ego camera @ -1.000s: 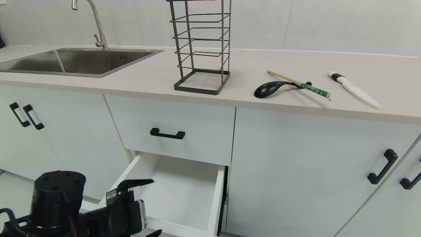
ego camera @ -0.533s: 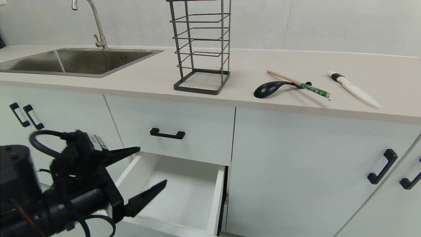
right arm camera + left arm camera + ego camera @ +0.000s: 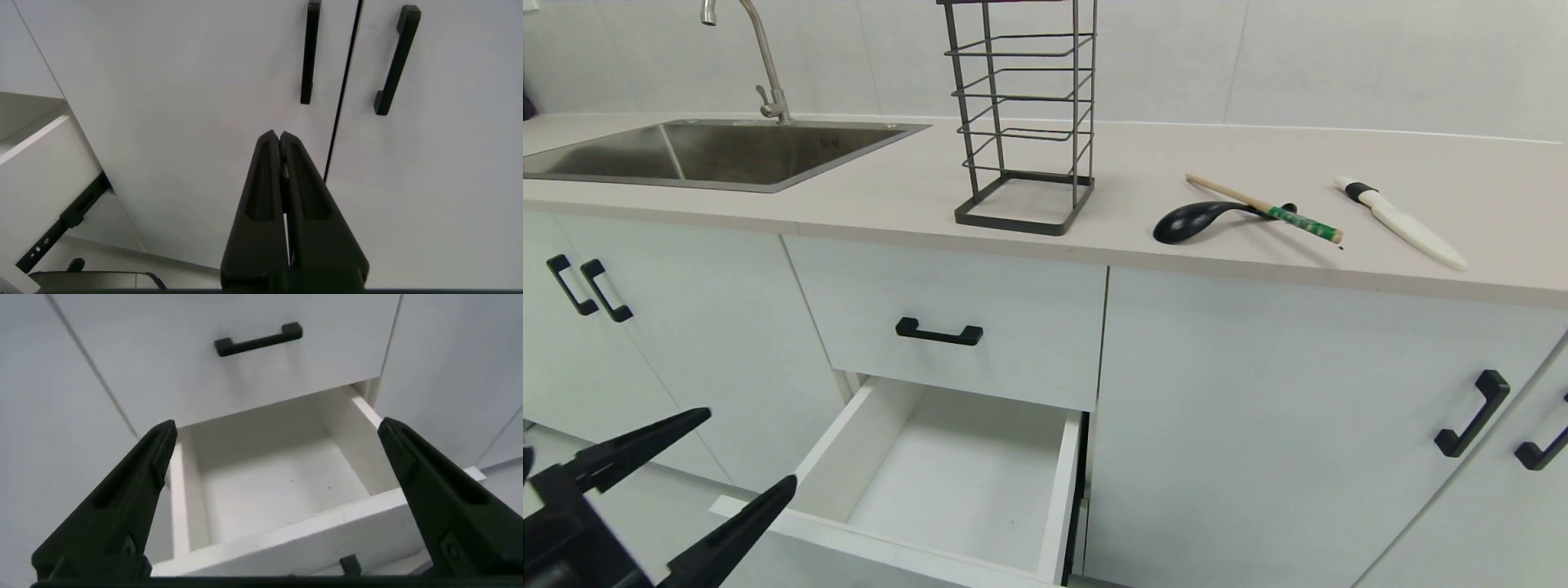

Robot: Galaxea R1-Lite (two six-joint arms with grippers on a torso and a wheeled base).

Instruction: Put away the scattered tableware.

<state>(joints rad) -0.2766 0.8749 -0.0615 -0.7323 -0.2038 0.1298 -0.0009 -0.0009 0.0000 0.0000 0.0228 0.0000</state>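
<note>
1. Your left gripper [image 3: 750, 447] sits low at the near left, jaws spread wide and holding nothing.
2. The open drawer [image 3: 1058, 482] is just to its right, and the left wrist view looks between the two fingers into it.
3. The tableware lies well apart from that gripper, up on the counter [image 3: 866, 192] at the far right. There is a black spoon [image 3: 1194, 221], a chopstick [image 3: 1262, 207] resting across its handle, and a white knife [image 3: 1401, 222] further right.
4. Your right gripper [image 3: 280, 137] is pressed shut on nothing, facing cabinet doors with black handles [image 3: 308, 53].
5. The picture edge cuts off most of the left gripper's body in the head view.
6. You cannot tell whether the chopstick is one stick or a pair.
7. The chopstick partly covers the end of the spoon's handle.
</note>
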